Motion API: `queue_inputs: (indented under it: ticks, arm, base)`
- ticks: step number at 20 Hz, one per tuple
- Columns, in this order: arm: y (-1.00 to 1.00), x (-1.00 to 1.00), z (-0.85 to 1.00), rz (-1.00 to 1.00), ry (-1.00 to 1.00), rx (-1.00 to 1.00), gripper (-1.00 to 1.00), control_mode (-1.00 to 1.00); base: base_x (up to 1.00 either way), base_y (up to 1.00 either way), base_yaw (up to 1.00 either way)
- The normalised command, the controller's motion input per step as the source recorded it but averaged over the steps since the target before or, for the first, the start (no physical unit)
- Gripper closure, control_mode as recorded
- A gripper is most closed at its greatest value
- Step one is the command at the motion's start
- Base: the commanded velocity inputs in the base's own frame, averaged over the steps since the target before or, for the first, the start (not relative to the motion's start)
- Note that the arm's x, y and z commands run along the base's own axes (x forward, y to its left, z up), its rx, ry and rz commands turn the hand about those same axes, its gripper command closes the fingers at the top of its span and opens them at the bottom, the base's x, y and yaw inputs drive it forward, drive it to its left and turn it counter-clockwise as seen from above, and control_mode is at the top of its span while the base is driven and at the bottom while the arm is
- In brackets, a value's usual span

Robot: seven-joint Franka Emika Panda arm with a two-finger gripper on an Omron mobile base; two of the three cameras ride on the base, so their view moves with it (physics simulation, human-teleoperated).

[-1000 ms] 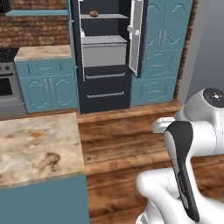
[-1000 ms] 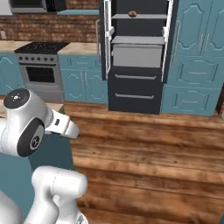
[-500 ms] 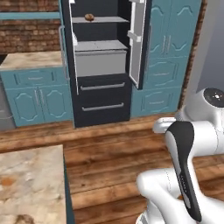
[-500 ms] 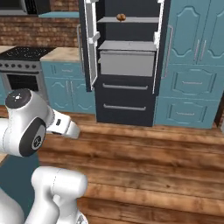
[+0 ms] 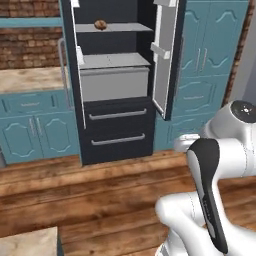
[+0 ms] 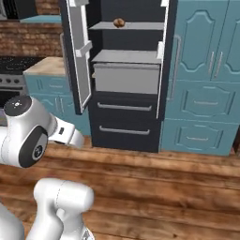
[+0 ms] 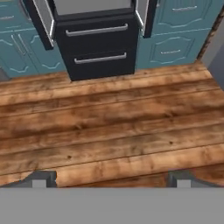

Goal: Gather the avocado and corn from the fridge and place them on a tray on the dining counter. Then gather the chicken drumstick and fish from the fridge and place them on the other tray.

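The charcoal fridge (image 5: 118,127) stands ahead with both upper doors swung open; in the right base view the fridge (image 6: 126,126) is about at the centre. On its upper pale shelf lies one small golden-brown lump, the chicken drumstick (image 5: 100,24) (image 6: 119,22). A closed grey bin (image 5: 114,89) fills the space under the shelf and hides its contents. My gripper (image 7: 111,178) is open, fingertips (image 7: 40,177) wide apart, pointing down at the wooden floor a stretch in front of the fridge drawers (image 7: 98,43). A corner of the dining counter (image 5: 27,242) shows at lower left. Avocado, corn, fish and trays are out of view.
Teal cabinets (image 5: 207,75) flank the fridge on the right. A stone-topped teal drawer cabinet (image 5: 30,115) stands to its left, with a stove (image 6: 9,79) further left. The open right door (image 5: 164,60) juts toward me. Plank floor (image 7: 113,127) lies between me and the fridge.
The whole picture has shifted: the base has driven toward the fridge, which is now nearer and larger. The dining counter has slid almost out of the left base view. The gripper stays open.
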Motion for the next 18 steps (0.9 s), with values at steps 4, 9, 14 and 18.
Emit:
queue_inputs:
  ticks: [4, 9, 14, 18]
  arm:
    - [0.00, 0.00, 0.00, 0.00, 0.00, 0.00, -1.00, 1.00]
    - [0.00, 0.00, 0.00, 0.00, 0.00, 0.00, -1.00, 1.00]
    - [0.00, 0.00, 0.00, 0.00, 0.00, 0.00, -1.00, 1.00]
    - [0.00, 0.00, 0.00, 0.00, 0.00, 0.00, -1.00, 1.00]
  base:
    - [1.00, -0.29, 0.00]
    - [1.00, -0.04, 0.00]
    - [1.00, 0.00, 0.00]
    - [1.00, 0.00, 0.00]
